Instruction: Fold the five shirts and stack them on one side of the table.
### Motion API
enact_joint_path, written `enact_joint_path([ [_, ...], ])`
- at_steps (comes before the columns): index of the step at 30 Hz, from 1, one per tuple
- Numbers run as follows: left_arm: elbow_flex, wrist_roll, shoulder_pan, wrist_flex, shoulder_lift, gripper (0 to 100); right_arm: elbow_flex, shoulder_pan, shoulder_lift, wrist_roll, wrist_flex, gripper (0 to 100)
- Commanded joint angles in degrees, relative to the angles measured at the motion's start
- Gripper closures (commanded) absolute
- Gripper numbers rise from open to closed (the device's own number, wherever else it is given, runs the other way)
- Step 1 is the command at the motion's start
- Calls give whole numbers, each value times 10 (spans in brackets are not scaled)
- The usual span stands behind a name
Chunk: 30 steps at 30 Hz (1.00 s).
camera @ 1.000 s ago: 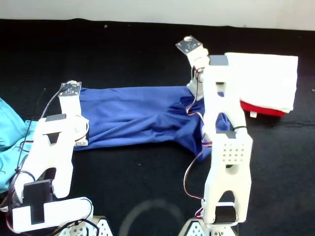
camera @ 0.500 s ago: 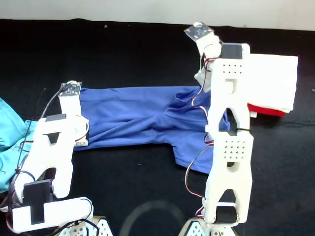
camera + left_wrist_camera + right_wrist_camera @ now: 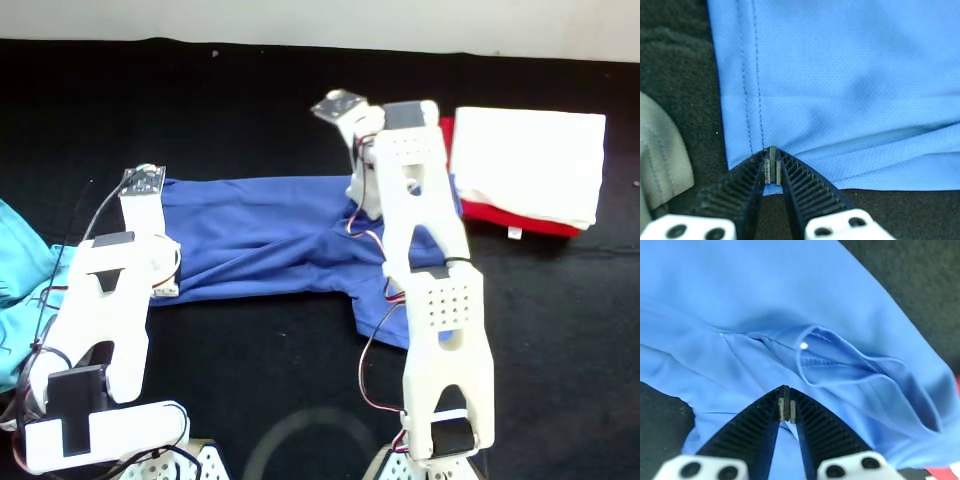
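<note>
A blue shirt [image 3: 260, 235] lies stretched across the middle of the black table [image 3: 250, 90]. My left gripper [image 3: 155, 195] is at its left end, shut on the stitched hem corner of the blue shirt [image 3: 840, 90], fingertips of the left gripper [image 3: 771, 171] pressed together. My right gripper [image 3: 360, 188] stands over the shirt's right part, shut on nothing just above the blue shirt [image 3: 740, 300]; the right gripper [image 3: 785, 410] has its toothed jaws closed tight. A sleeve or collar opening [image 3: 860, 375] puckers just beyond it.
A folded white shirt [image 3: 530, 165] rests on a folded red shirt [image 3: 520, 220] at the back right. A teal shirt [image 3: 20, 265] lies bunched at the left edge, beside the left arm. A pale cloth [image 3: 662, 150] sits next to the blue hem.
The right arm has swung leftward over the blue shirt, away from the white stack. The shirt's right part has shifted and flattened. The left arm has not moved.
</note>
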Motion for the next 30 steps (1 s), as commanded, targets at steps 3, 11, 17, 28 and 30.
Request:
enact_joint_path([
  [3,4,4,6,-9,0,992,44,0,-6,-5,-126,991],
  [11,4,4,6,-9,0,992,28,2,-12,-121,-194,991],
  [17,4,4,6,-9,0,992,-95,-28,-11,-175,-80,991],
  [28,4,4,7,-9,0,992,-70,-168,-6,-178,-17,991],
  [30,4,4,7,-9,0,992,-29,-181,-6,-178,-39,991],
])
